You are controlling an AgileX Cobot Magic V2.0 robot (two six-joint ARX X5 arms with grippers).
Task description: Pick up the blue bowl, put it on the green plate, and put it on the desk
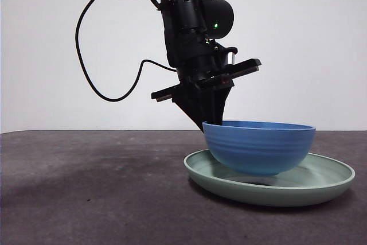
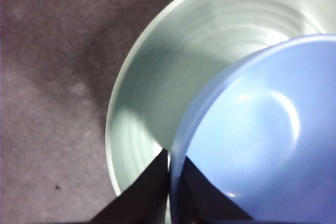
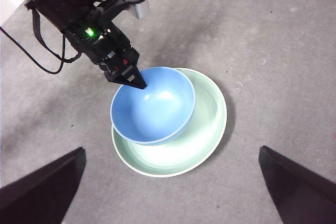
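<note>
The green plate (image 1: 269,190) lies on the desk (image 1: 86,199). The blue bowl (image 1: 259,147) sits in it, perhaps just clear of the plate floor. The left gripper (image 1: 207,124) pinches the bowl's rim. Higher up, the right gripper (image 3: 173,192) hangs wide open.

The plate (image 1: 269,190) lies on the counter (image 1: 92,193), right of the middle in the front view. The bowl (image 1: 259,146) is inside the plate's rim, toward its left and rear part, its base just above the plate's floor. The left pincer (image 1: 207,120) comes down from above onto the bowl's left rim, one jaw inside the wall and one outside, clamped on it. The right pincer (image 3: 168,192) hangs high above the plate, jaws spread wide, well apart from both.
</note>
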